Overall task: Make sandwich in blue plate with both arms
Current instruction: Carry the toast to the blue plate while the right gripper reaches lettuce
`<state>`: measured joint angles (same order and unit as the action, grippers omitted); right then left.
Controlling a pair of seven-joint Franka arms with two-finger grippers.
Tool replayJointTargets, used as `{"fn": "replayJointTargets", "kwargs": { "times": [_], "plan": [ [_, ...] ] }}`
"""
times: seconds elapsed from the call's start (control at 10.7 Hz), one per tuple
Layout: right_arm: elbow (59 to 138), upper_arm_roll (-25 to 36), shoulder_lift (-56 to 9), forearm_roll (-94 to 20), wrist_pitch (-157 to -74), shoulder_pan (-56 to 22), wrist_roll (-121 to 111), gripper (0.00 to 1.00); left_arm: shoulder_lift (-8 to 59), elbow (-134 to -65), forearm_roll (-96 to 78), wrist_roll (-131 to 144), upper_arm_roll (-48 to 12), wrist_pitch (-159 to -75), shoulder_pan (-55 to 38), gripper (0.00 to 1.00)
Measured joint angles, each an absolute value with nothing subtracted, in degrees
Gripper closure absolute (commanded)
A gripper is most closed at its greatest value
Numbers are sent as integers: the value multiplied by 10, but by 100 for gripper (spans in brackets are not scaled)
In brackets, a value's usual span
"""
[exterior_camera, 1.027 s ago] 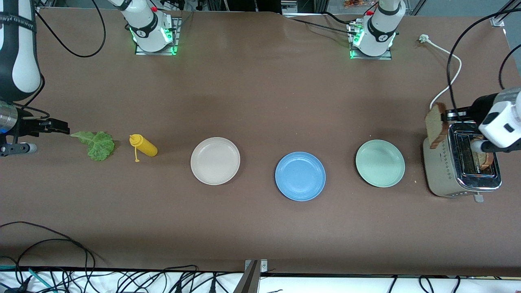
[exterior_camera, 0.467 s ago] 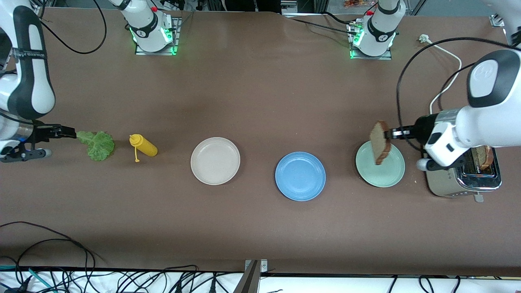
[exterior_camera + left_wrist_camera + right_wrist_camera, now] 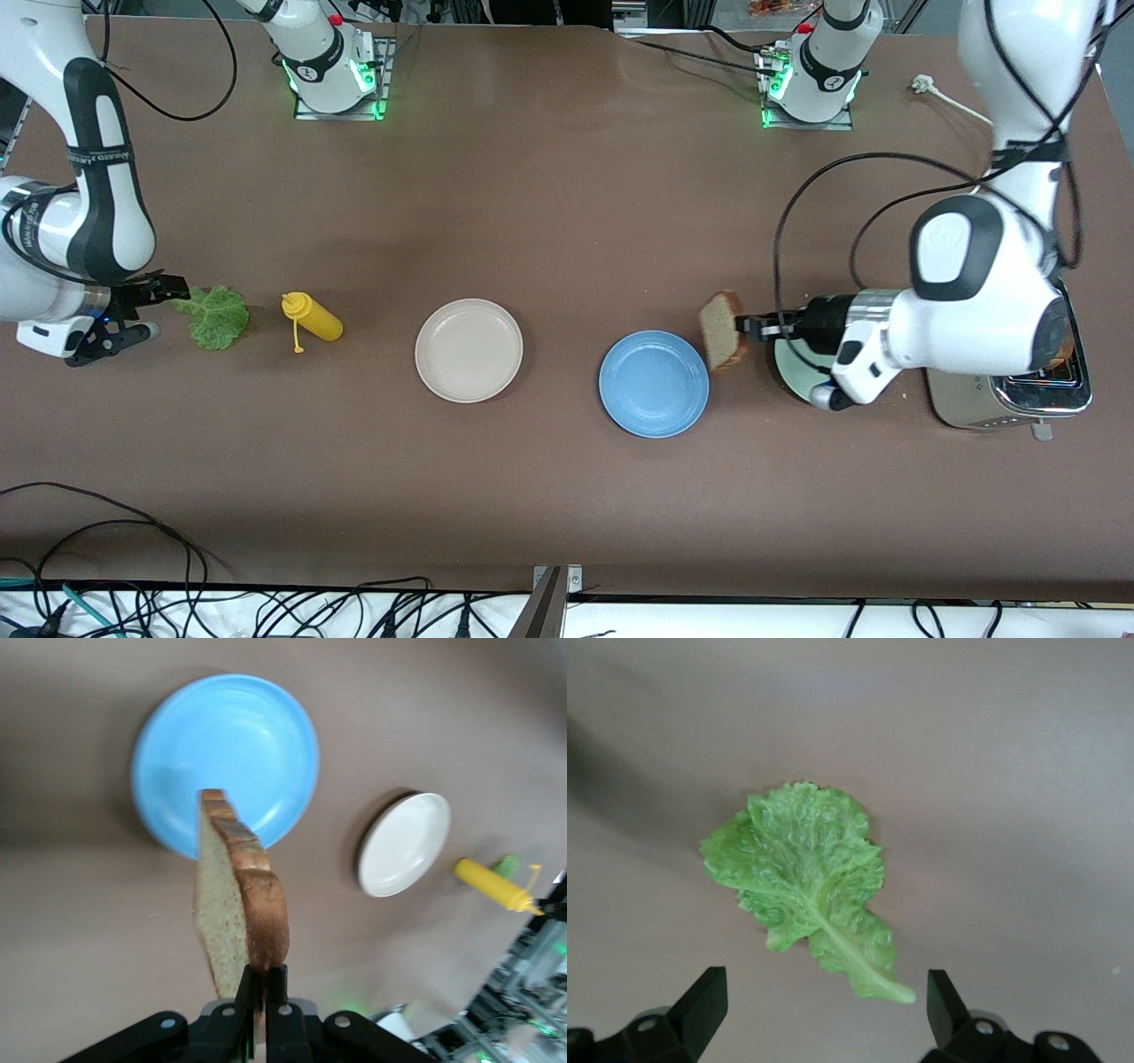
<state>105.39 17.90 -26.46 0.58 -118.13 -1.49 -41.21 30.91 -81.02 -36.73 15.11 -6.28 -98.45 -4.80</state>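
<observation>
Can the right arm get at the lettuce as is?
Probably yes: the right gripper hangs open above the lettuce, which lies alone on bare table with nothing over it.

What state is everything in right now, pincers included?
Bread slice: held on edge, over the table beside the blue plate.
Blue plate: empty.
Lettuce: flat on the table, untouched.
Left pincer: shut on the bread slice.
Right pincer: open, over the lettuce.
Mustard bottle: standing upright.

Three plates (image 3: 469,350); two bread slices (image 3: 723,331); one lettuce leaf (image 3: 216,316), mustard bottle (image 3: 312,318), toaster (image 3: 1010,399).
</observation>
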Motion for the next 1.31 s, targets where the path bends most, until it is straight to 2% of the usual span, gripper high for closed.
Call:
{"fn": "replayJointTargets", "kwargs": {
  "times": [0.47, 0.56, 0.84, 1.12, 1.21, 1.31],
  "plan": [
    [1128, 178, -278, 5, -1302, -15, -560, 0, 376, -811, -440, 151, -64, -1108, -121, 100],
    [1136, 178, -278, 5, -1305, -15, -569, 0, 384, -811, -440, 151, -64, -1125, -127, 100],
    [1145, 178, -282, 5, -1305, -15, -576, 9, 396, -810, -440, 151, -64, -1150, -138, 100],
    [1146, 178, -293, 5, -1316, -15, -585, 9, 403, -810, -440, 145, -64, -1161, -139, 100],
    [1146, 178, -299, 5, -1324, -15, -588, 13, 406, -809, -440, 142, -64, -1170, -139, 100],
    [1146, 178, -304, 5, -1329, -14, -588, 41, 409, -809, -440, 140, -64, -1178, -140, 100]
  ]
}}
